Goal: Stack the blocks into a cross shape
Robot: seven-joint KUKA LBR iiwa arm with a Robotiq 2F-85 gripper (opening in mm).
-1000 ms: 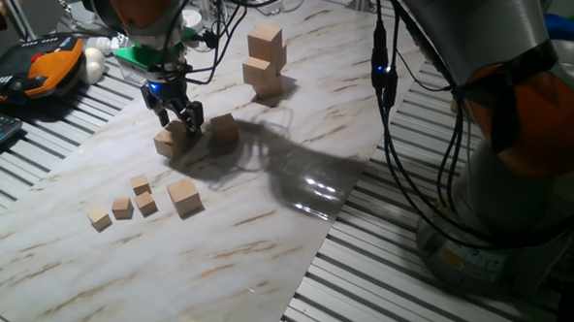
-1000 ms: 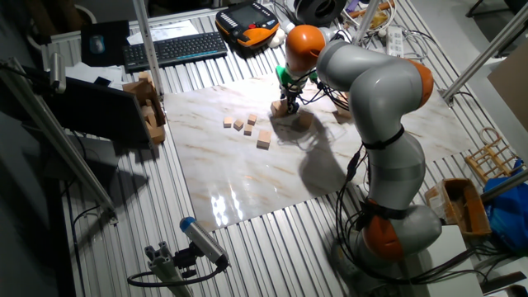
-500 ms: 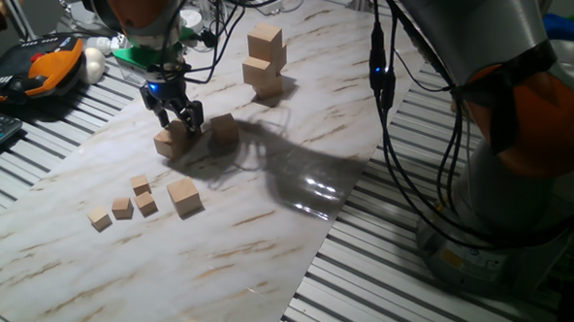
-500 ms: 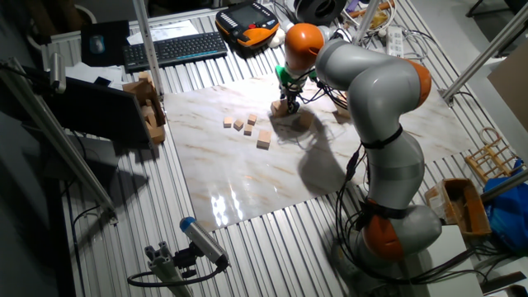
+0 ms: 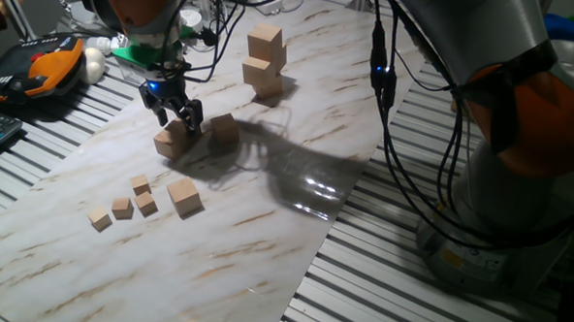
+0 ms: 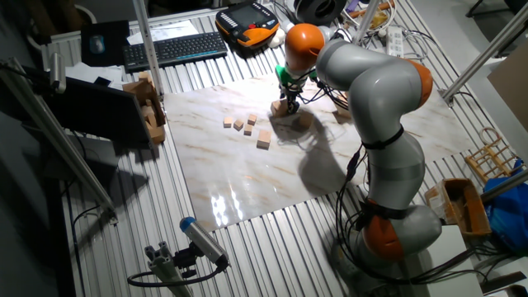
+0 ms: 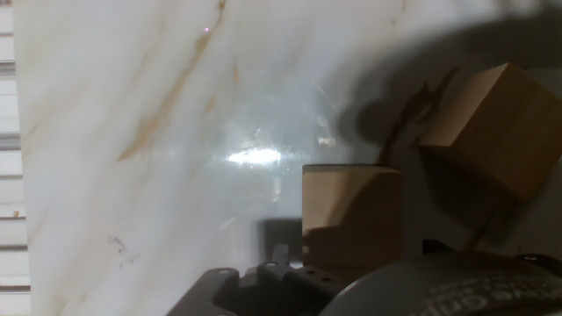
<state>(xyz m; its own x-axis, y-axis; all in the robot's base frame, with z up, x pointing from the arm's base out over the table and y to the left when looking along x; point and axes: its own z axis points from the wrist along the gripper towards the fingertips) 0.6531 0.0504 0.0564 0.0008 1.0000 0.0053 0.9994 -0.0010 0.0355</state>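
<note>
My gripper (image 5: 177,120) stands over a tan wooden block (image 5: 172,140) that rests on the marble board, with its fingers astride the block's top and open. This block fills the lower middle of the hand view (image 7: 351,219). A second block (image 5: 222,129) lies just to its right, turned at an angle, and also shows in the hand view (image 7: 492,123). A third block (image 5: 184,196) lies nearer the front. Several more blocks stand stacked at the back (image 5: 264,58). In the other fixed view the gripper (image 6: 288,103) is at the board's far side.
Several tiny wooden cubes (image 5: 122,208) lie at the front left of the marble board (image 5: 265,228). An orange pendant (image 5: 49,63) and a keyboard (image 6: 175,48) lie off the board. The arm's cables (image 5: 386,117) hang by the board's right edge.
The gripper has stayed still. The block under it has stayed in place.
</note>
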